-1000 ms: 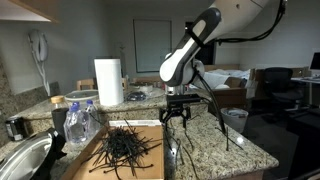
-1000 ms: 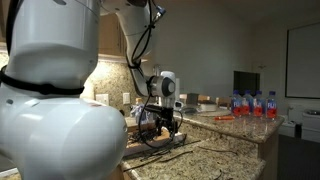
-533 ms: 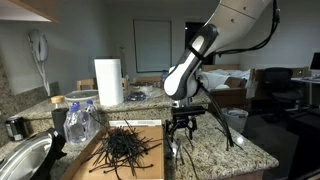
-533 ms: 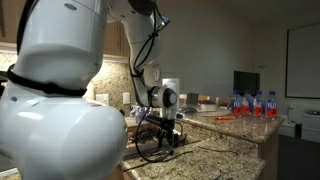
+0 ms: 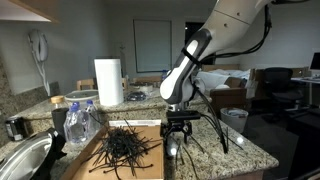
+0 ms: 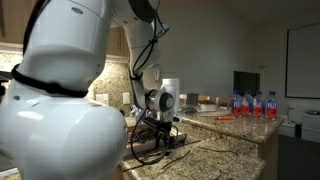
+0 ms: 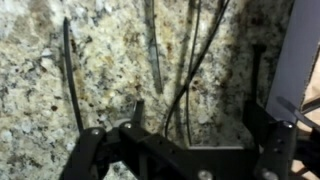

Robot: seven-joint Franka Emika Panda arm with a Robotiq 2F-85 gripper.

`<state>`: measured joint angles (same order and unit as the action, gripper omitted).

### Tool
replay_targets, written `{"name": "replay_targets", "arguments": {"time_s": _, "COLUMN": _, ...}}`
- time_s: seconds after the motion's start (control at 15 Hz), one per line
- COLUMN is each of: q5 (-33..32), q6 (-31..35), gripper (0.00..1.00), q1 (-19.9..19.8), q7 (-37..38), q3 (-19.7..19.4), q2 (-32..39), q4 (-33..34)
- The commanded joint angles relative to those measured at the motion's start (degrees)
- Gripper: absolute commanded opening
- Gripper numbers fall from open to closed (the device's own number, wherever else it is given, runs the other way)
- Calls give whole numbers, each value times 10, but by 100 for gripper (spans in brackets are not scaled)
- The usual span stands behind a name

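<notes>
My gripper (image 5: 178, 141) hangs open just above the speckled granite counter (image 5: 215, 150), fingers pointing down, nothing between them. It is right beside a heap of black cable ties (image 5: 122, 148) that lies on a brown board (image 5: 152, 166). The gripper (image 6: 160, 138) also shows low over the counter in an exterior view. In the wrist view the gripper (image 7: 197, 102) looks straight down at granite. A few loose black ties lie there: one on the left (image 7: 70, 75), one in the middle (image 7: 153, 45) and a curved pair (image 7: 190, 60) running between the fingers.
A white paper towel roll (image 5: 108, 82) stands behind the heap. Crumpled plastic bottles (image 5: 80, 122) and a lid with a black rim lie near it. Several red-labelled water bottles (image 6: 250, 104) stand on the far counter. The counter edge (image 5: 262, 160) drops off past the gripper.
The arm has brought the gripper down toward the counter, beside the heap of ties. The jaws stay open.
</notes>
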<state>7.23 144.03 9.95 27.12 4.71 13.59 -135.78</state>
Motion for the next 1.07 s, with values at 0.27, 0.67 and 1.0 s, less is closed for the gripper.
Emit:
{"name": "replay_targets", "arguments": {"time_s": 0.27, "q5": 39, "q6": 12, "gripper": 100, "q1": -6, "q7": -24, "q3": 9, "q2": -1, "q4": -4}}
{"name": "replay_targets", "arguments": {"time_s": 0.67, "q5": 34, "q6": 17, "gripper": 75, "q1": -3, "q7": -22, "q3": 7, "q2": 11, "q4": -11}}
{"name": "replay_targets", "arguments": {"time_s": 1.0, "q5": 26, "q6": 27, "gripper": 49, "q1": 0, "q7": -15, "q3": 5, "q2": 2, "q4": -13}}
